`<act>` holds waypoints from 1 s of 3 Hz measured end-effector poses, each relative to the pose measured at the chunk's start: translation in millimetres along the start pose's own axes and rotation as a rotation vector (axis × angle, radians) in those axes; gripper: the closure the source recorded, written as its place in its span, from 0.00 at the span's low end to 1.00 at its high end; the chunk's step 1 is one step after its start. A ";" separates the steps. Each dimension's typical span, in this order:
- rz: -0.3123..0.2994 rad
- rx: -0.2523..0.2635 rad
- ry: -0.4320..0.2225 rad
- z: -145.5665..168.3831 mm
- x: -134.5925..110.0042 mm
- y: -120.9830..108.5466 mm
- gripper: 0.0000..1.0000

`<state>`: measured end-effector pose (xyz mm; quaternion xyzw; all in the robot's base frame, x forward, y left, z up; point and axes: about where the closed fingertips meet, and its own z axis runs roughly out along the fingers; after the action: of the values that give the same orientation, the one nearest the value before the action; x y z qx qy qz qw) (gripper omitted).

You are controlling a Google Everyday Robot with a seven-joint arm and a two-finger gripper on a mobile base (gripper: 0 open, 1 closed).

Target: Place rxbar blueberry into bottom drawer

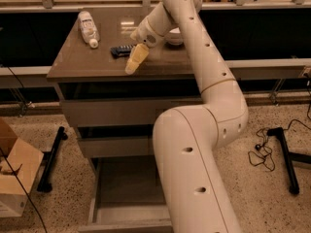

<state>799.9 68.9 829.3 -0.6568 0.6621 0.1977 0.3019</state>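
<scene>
The rxbar blueberry (121,49) is a small dark flat bar lying on the brown cabinet top (87,64), near its middle. My gripper (131,68) with its pale yellow tips hangs just right of and in front of the bar, low over the top, and holds nothing that I can see. The bottom drawer (124,198) is pulled out at the foot of the cabinet; its grey tray looks empty, and my arm hides its right part. The two drawers above it are shut.
A white plastic bottle (87,27) lies at the back left of the cabinet top. A white bowl (175,36) sits behind my arm. A cardboard box (14,178) stands on the floor at the left. Black stand legs (51,161) and cables (265,149) lie beside the cabinet.
</scene>
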 end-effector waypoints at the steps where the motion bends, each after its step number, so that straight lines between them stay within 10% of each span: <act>1: 0.017 -0.027 -0.007 9.8 2.5 3.4 0.18; 3: 0.030 -0.046 -0.008 13.1 3.2 6.0 0.63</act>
<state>795.9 75.4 816.7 -0.6528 0.6660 0.2200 0.2864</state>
